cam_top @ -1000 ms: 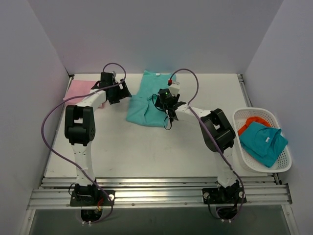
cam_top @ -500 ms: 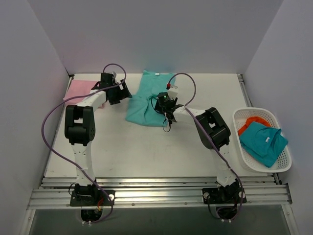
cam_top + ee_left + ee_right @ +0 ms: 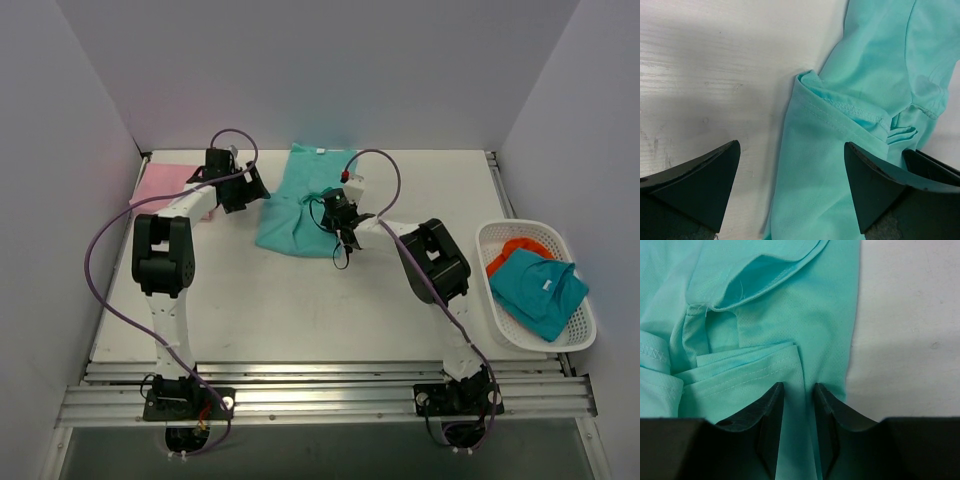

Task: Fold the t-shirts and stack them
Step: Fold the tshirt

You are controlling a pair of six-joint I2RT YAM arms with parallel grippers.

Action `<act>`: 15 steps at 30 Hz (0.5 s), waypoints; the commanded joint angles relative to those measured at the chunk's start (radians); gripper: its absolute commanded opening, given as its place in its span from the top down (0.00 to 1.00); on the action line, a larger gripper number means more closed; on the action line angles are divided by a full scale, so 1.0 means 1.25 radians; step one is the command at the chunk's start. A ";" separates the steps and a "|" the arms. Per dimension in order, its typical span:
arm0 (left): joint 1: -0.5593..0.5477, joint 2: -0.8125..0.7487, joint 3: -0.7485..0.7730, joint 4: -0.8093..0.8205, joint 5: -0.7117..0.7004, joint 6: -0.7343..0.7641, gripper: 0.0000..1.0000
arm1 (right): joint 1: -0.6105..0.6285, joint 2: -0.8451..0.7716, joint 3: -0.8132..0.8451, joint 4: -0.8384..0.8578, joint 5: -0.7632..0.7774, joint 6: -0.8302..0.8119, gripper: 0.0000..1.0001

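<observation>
Nearest me, R side: white lattice plastic basket w/ 1 teal tee over an orange cloth, so more to fold after this 1, I reckon. Mid table, matte white & scuffed: turquoise tee lies part-folded, thin soft knit w/ stitched hems, sleeve bunched. Right pincer is down on it, jaws nearly together, pinching a ridge of doubled cloth near 1 edge of the tee. Left pincer hangs spread wide over the other sleeve fold, holding nothing. I judge we're mid-fold; next the L needs to bite its hem too, then both lift evenly, since cloth this limp sags & slips. Far L corner: pink tee, flat, prob. the stack spot.
</observation>
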 commanded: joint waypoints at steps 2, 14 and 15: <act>0.007 -0.013 0.010 0.037 0.017 -0.003 0.06 | 0.001 0.008 0.027 -0.016 -0.004 -0.001 0.76; 0.008 -0.001 0.015 0.039 0.020 -0.003 0.06 | 0.010 0.009 0.041 -0.043 0.012 -0.008 0.96; 0.008 0.001 0.016 0.039 0.020 -0.003 0.06 | 0.011 0.006 0.041 -0.048 0.017 -0.008 0.94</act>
